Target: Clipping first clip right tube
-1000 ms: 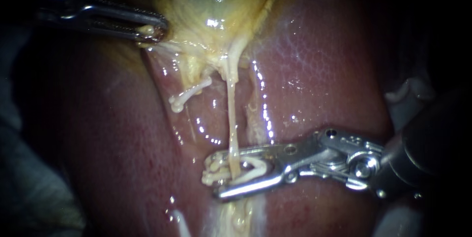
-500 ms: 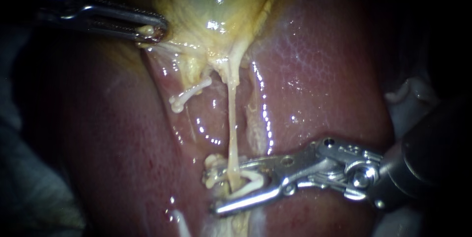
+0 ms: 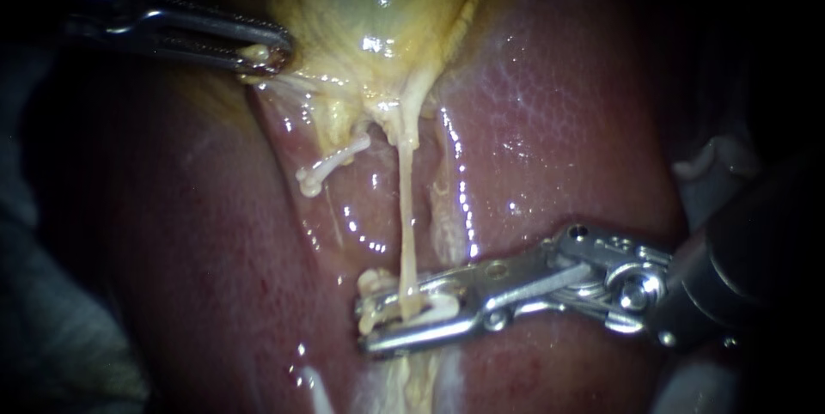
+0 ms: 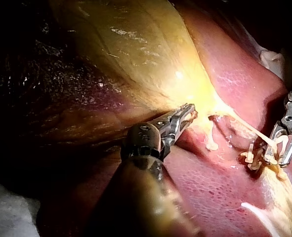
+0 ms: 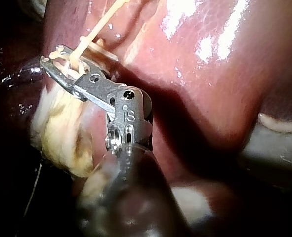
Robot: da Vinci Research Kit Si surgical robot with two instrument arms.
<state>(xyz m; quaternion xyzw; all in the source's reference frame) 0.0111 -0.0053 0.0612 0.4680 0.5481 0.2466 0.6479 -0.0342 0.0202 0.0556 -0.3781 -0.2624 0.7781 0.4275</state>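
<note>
Low on the right tube (image 3: pixel 406 216), a clip (image 3: pixel 434 307) is under the squeeze.

Between the jaws of my right instrument (image 3: pixel 382 321) sits a pale clip wrapped round the taut tube. The jaws stand nearly together and press it from both sides, so the squeeze looks close to complete, though I cannot tell whether the clip has locked. What seems left is to open the jaws and draw clear without tugging the tube. Farther out, my left instrument (image 3: pixel 273 51) has its jaws clamped on a fold of the gallbladder (image 3: pixel 369 2), holding the tube stretched over the liver (image 3: pixel 559 122). A short stub of another tube (image 3: pixel 331 163) lies apart, nearer the left instrument.
</note>
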